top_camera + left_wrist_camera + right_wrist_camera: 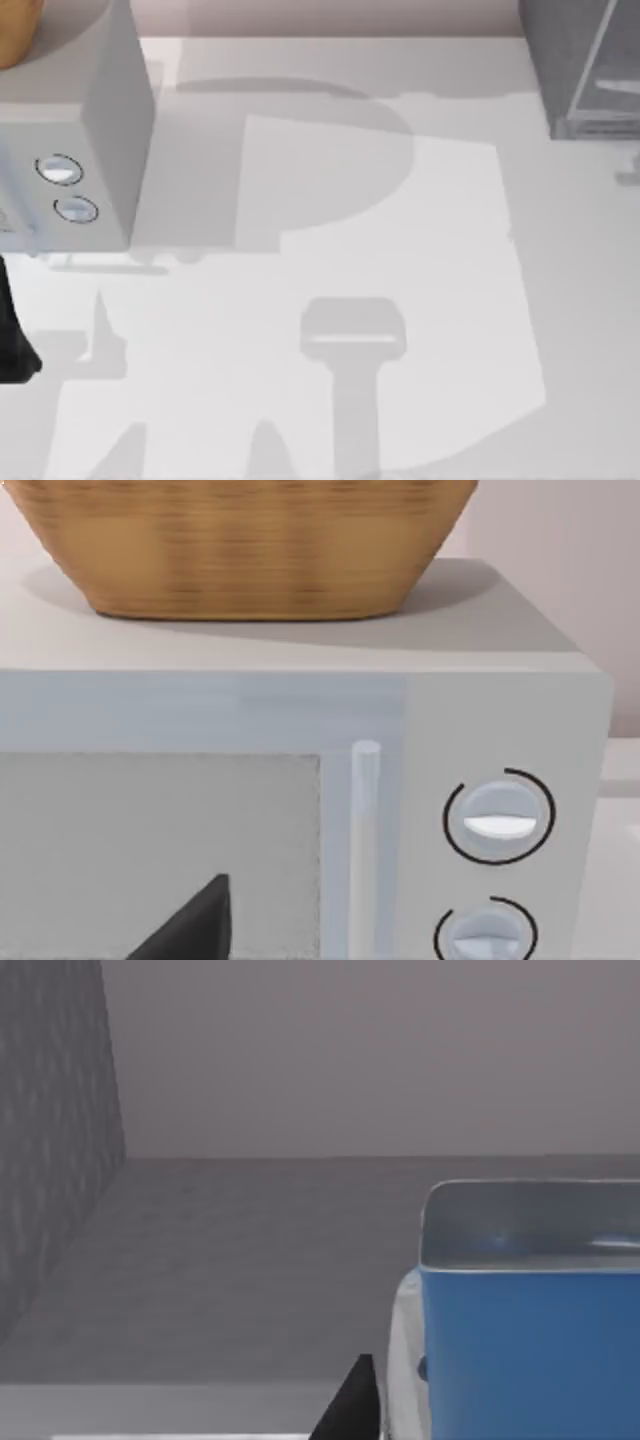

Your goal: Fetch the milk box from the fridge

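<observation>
The milk box [530, 1350], blue-faced with a pale top, stands on a grey shelf inside the fridge [240, 1260] in the right wrist view. A black part of my right gripper [350, 1410] sits close beside the box's pale side face; whether it touches is not clear. From above, the fridge [580, 60] is the dark grey cabinet with a glassy panel at the table's far right corner. My left arm [15, 335] stays at the table's left edge. A black part of my left gripper [190, 930] hangs in front of the knobbed grey box.
A light grey box with two round knobs [70, 150] stands at the far left and carries a woven basket [240, 540]. Its door handle [364, 840] is a pale vertical bar. The white table [330, 280] stretches between that box and the fridge.
</observation>
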`<act>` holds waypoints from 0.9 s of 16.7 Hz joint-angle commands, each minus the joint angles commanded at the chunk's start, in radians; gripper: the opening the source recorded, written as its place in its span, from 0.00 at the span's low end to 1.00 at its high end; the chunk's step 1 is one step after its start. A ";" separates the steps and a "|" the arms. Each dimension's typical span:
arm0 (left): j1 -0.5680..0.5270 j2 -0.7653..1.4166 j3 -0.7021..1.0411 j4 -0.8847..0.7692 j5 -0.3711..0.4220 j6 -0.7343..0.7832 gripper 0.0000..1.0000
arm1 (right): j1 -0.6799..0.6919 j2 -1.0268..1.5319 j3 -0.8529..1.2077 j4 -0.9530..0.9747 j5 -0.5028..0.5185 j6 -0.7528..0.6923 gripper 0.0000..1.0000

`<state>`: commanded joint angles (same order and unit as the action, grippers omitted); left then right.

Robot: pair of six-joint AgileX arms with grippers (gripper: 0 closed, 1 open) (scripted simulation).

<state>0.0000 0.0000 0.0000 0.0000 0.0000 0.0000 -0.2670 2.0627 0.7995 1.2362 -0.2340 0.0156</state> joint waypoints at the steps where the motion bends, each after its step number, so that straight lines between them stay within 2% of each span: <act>1: 0.000 0.000 0.000 0.000 0.000 0.000 1.00 | -0.007 -0.023 -0.044 0.022 -0.005 0.000 0.00; 4: 0.000 0.000 0.000 0.000 0.000 0.000 1.00 | -0.023 -0.076 -0.121 0.074 -0.022 0.001 0.00; 9: 0.000 0.000 0.000 0.000 0.000 0.000 1.00 | -0.019 -0.075 -0.123 0.076 -0.022 0.002 0.00; 15: 0.000 0.000 0.000 0.000 0.000 0.000 1.00 | 0.013 -0.271 -0.186 -0.056 0.005 -0.006 0.00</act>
<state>0.0000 0.0000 0.0000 0.0000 0.0000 0.0000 -0.2545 1.7918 0.6131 1.1803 -0.2291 0.0098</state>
